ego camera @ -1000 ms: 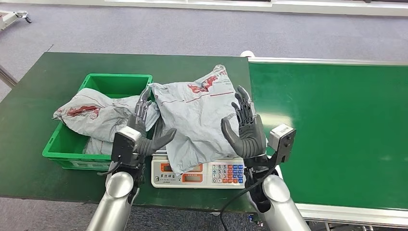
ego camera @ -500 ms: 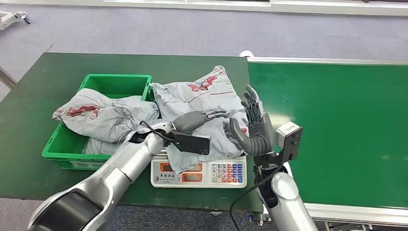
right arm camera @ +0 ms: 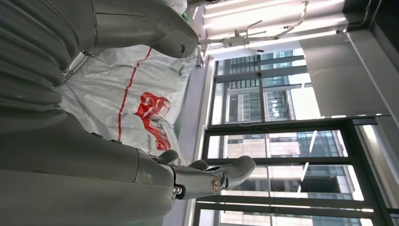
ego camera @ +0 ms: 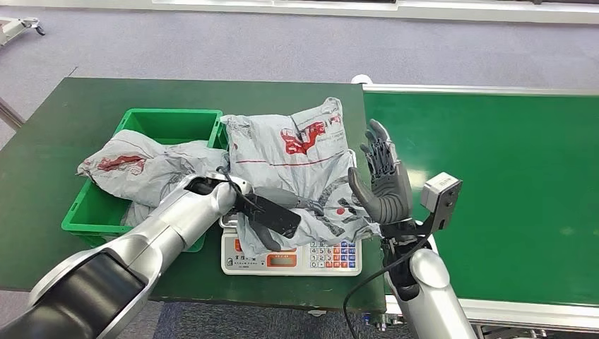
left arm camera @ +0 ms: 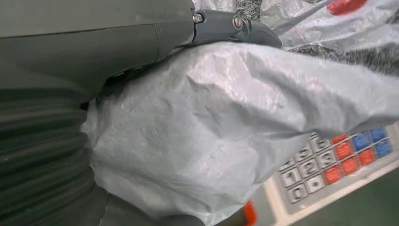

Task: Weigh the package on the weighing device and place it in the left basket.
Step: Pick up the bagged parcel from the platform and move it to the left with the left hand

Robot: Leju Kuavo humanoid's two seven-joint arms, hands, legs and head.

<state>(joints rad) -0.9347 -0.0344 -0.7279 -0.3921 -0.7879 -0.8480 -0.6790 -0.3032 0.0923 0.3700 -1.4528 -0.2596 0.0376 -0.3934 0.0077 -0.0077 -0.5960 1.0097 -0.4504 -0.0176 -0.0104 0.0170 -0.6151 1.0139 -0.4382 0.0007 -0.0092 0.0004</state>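
The grey package (ego camera: 297, 152) with red print lies crumpled on the white scale (ego camera: 311, 256) at the table's front edge. My left arm reaches across from the left, and my left hand (ego camera: 291, 203) is buried in the package's lower folds, still open. In the left wrist view the plastic (left arm camera: 211, 132) bulges under the thumb (left arm camera: 235, 26), above the scale's keypad (left arm camera: 339, 155). My right hand (ego camera: 381, 183) stands upright with fingers apart at the package's right edge, holding nothing. In the right wrist view its fingers (right arm camera: 211, 176) sit beside the printed plastic (right arm camera: 136, 99).
A green basket (ego camera: 169, 120) stands left of the scale, with another grey package (ego camera: 141, 169) draped over it. A green conveyor (ego camera: 494, 176) with a metal frame runs along the right. The dark green table ends just in front of the scale.
My left arm swung across over the scale and its hand sank into the package. The package bunched up and shifted, showing more red print. My right hand drifted right and stayed upright.
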